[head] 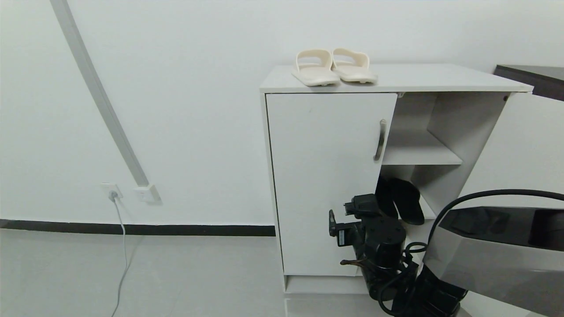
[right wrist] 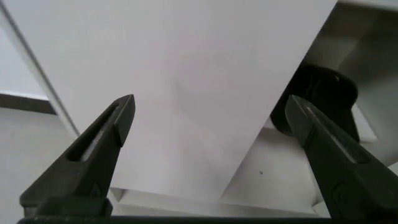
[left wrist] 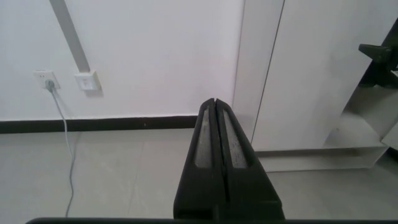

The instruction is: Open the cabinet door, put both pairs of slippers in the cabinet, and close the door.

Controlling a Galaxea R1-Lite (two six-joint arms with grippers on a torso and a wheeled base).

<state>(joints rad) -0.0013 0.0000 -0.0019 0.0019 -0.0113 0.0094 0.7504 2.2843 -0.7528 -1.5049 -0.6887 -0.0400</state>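
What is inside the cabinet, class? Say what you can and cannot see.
A black pair of slippers sits below the upper shelf of the cabinet. The closed left door covers the rest.

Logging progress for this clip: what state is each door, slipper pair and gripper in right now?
Left cabinet door: shut.
Right cabinet door: swung open.
Cream slippers: on the cabinet top, not yet stowed.
Black slippers: inside the cabinet, below the upper shelf.
Left gripper: shut, empty.
Right gripper: open, empty, facing the left door.
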